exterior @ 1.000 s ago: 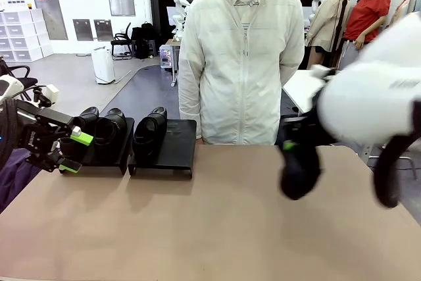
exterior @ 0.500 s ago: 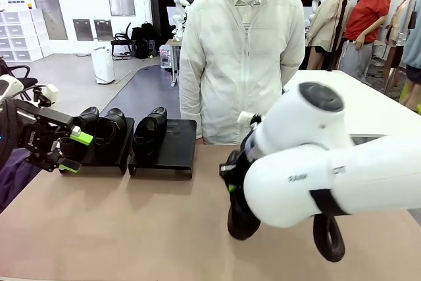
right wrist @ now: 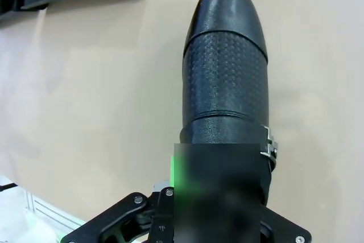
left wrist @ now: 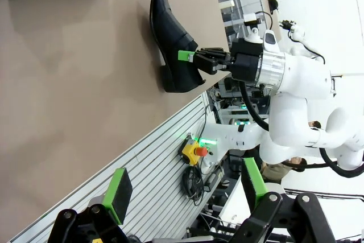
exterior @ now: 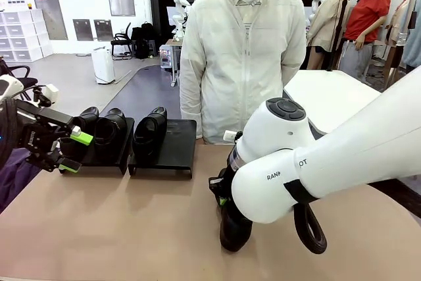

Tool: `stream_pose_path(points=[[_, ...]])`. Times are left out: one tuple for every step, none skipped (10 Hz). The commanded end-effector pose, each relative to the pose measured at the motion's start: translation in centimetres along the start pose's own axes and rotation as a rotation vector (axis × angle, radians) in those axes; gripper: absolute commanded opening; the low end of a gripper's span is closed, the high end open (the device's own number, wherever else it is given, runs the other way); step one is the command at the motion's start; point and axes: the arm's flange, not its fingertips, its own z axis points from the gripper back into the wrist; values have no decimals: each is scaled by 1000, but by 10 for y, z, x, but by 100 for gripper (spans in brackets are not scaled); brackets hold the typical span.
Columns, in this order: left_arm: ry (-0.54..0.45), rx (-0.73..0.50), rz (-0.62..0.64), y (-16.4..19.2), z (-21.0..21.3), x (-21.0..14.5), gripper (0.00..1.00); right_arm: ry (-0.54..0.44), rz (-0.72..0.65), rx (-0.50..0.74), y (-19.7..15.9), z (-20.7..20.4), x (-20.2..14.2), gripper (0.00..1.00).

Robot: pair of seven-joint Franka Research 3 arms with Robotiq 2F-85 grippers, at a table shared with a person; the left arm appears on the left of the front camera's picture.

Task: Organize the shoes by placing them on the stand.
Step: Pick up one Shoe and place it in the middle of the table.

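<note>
At the far left of the front view the left gripper (exterior: 74,151) hung with its green pads spread wide and nothing between them, just in front of the stand (exterior: 172,153). That stand sat in the left half of the frame, a low matte-black pair of sloped platforms on short feet. On its left platform stood a pair of shoes (exterior: 100,133), glossy black, rounded toes; on the right platform stood a single shoe (exterior: 149,131) at the platform's left side, the rest of that slope bare. All three ran lengthwise up the slope, away from the camera.

Behind the tan, smooth table (exterior: 118,228) stood a person (exterior: 242,64) in a white zip jacket.

Right of center, the right gripper (exterior: 220,192) was clamped tight on the fourth shoe (exterior: 235,225), holding it by the heel end. In the left wrist view that shoe (left wrist: 172,44) lay with its sole against the table, long axis running toward the upper left of the frame, toe leading. In the right wrist view the shoe (right wrist: 226,66) pointed straight up the frame, smooth polished toe cap, a pebbled band behind it, a small metal buckle at its side.
</note>
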Motion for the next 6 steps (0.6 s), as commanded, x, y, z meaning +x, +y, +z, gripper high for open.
stream_pose_path(points=[[10, 3, 1, 0, 3, -2, 100, 3, -32, -10, 17, -2, 6, 10], [10, 3, 1, 0, 3, -2, 100, 6, -45, 9, 17, -1, 7, 66], [10, 3, 1, 0, 3, -2, 100, 3, -56, 23, 15, 4, 9, 100], [10, 3, 1, 0, 3, -2, 100, -8, -55, 35, 13, 12, 10, 100], [10, 3, 1, 0, 3, -2, 100, -17, -54, 69, 6, 29, 12, 100], [10, 3, 1, 0, 3, -2, 100, 25, -62, 158, -10, 54, 15, 100]])
